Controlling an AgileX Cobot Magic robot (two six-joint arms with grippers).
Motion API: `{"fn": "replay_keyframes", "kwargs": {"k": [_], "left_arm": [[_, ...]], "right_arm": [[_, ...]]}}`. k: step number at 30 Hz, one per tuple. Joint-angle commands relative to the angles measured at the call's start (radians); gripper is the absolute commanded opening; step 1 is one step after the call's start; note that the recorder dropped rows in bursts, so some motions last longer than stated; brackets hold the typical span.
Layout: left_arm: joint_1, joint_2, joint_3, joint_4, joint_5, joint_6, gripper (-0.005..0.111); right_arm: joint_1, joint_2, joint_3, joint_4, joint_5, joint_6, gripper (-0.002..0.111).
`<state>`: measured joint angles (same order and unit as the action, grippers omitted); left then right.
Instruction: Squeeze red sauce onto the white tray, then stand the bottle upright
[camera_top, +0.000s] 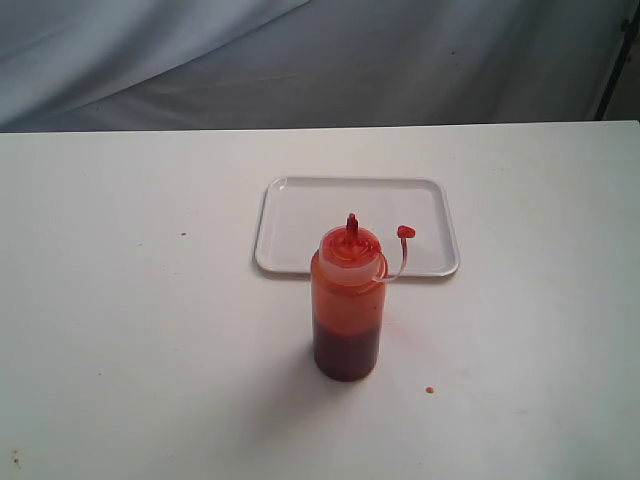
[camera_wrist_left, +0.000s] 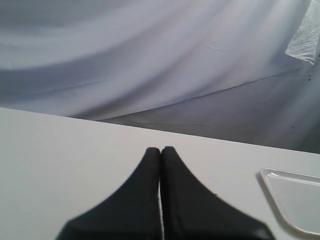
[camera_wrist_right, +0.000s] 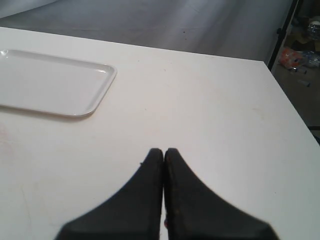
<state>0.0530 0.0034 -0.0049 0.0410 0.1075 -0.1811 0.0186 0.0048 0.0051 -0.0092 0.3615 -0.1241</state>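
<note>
The bottle (camera_top: 347, 305) stands upright on the white table, just in front of the white tray (camera_top: 300, 215). Its red nozzle points up and the small tethered cap (camera_top: 405, 232) hangs off to its right. Red sauce shows dark through the bottle's lower half. The tray's surface looks bare white. A corner of the tray (camera_wrist_left: 295, 202) shows in the left wrist view, and most of the tray (camera_wrist_right: 50, 82) shows in the right wrist view. My left gripper (camera_wrist_left: 160, 150) is shut on nothing. My right gripper (camera_wrist_right: 163, 151) is also shut and empty. Neither arm appears in the exterior view.
A small red speck (camera_top: 429, 389) lies on the table right of the bottle, and a faint pink smear (camera_top: 400, 330) marks the table beside it. Grey cloth (camera_top: 320, 60) hangs behind the table. The table's right edge (camera_wrist_right: 292, 110) drops off beside a dark stand.
</note>
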Motion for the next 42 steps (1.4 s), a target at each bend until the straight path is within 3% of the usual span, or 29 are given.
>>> {"fn": "replay_keyframes", "kwargs": {"k": [1,9,14,18,20,23,26,31,34,39,42], "left_arm": [[-0.005,-0.003,0.005,-0.075,0.022,-0.008,0.0],[-0.005,-0.003,0.005,-0.289,-0.04,-0.005,0.0],[-0.005,-0.003,0.005,-0.38,-0.193,-0.009,0.0],[-0.005,-0.003,0.005,-0.365,-0.345,-0.099,0.0],[-0.005,-0.003,0.005,-0.29,-0.472,-0.18,0.0],[-0.005,-0.003,0.005,-0.041,-0.623,-0.317,0.0],[-0.005,0.06,0.005,0.044,-0.751,-0.335,0.0],[-0.005,0.282,-0.079,0.047,-0.753,-0.346,0.0],[-0.005,0.468,-0.176,0.167,-0.775,-0.418,0.0],[-0.005,0.87,-0.484,0.69,-0.908,-0.421,0.0],[-0.005,0.969,-0.522,0.97,-0.904,-0.463,0.0]], "right_arm": [[-0.007,-0.005,-0.005,0.002,-0.006,-0.002,0.0],[-0.007,-0.005,-0.005,0.002,-0.006,-0.002,0.0],[-0.007,-0.005,-0.005,0.002,-0.006,-0.002,0.0],[-0.007,-0.005,-0.005,0.002,-0.006,-0.002,0.0],[-0.007,-0.005,-0.005,0.002,-0.006,-0.002,0.0],[-0.007,-0.005,-0.005,0.002,-0.006,-0.002,0.0],[-0.007,-0.005,-0.005,0.002,-0.006,-0.002,0.0],[-0.007,-0.005,-0.005,0.002,-0.006,-0.002,0.0],[-0.007,-0.005,-0.005,0.002,-0.006,-0.002,0.0],[-0.007,-0.005,-0.005,0.002,-0.006,-0.002,0.0],[-0.007,-0.005,-0.005,0.002,-0.006,-0.002,0.0]]}}
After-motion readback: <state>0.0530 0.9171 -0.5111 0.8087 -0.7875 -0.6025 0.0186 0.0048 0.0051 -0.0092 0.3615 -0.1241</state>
